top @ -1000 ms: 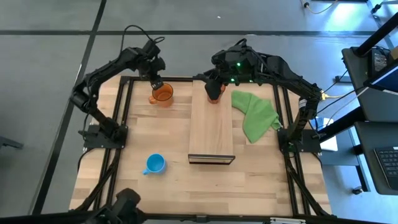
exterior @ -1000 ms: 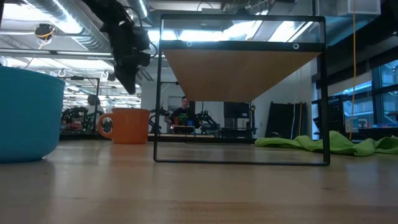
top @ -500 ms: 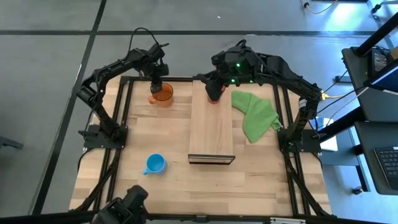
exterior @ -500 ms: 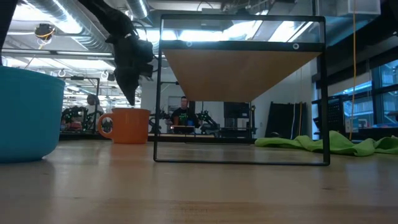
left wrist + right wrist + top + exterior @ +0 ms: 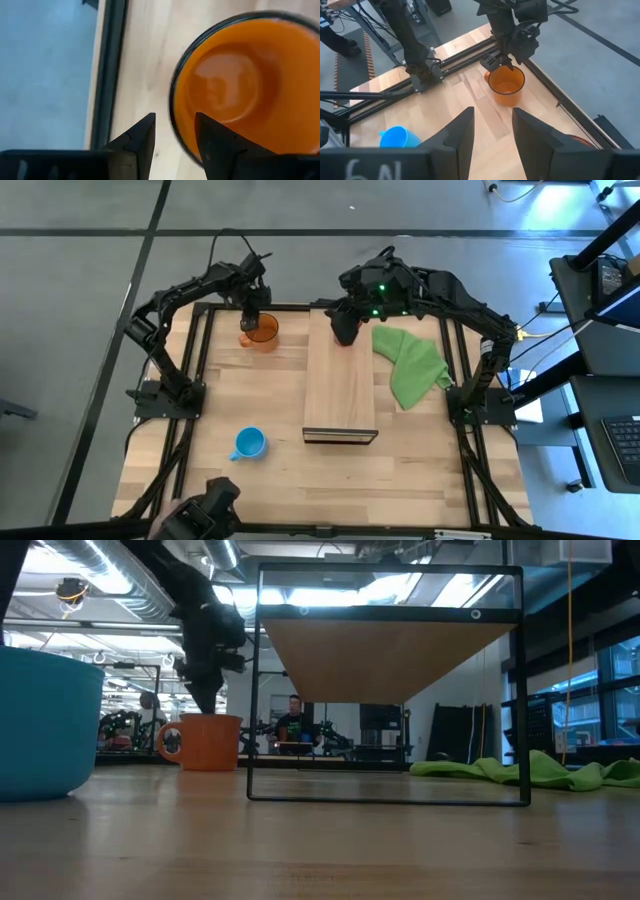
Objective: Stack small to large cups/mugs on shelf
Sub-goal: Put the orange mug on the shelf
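Observation:
The orange handled mug (image 5: pixel 264 333) stands upright on its base at the table's far left, and also shows in the low view (image 5: pixel 208 742). My left gripper (image 5: pixel 175 120) is open and points down. One finger is inside the mug's rim (image 5: pixel 172 107) and one outside, with no touch showing. My right gripper (image 5: pixel 345 328) is open over the far end of the wooden shelf (image 5: pixel 340 395) and covers the reddish-brown cup. A reddish sliver (image 5: pixel 580 142) shows beside its finger. The light blue mug (image 5: pixel 249 443) stands on the table's near left.
A green cloth (image 5: pixel 412 365) lies crumpled to the right of the shelf. Dark frame rails (image 5: pixel 195 345) run along the table's edges. The shelf's dark edge (image 5: pixel 340 436) faces the near side. A person (image 5: pixel 295 720) stands far behind the table.
My left gripper has gone down onto the orange mug, until its fingertips reach the rim on the handle side. My right gripper has shifted a little toward the near edge and now covers the reddish-brown cup in the high view. The mugs have stayed where they were.

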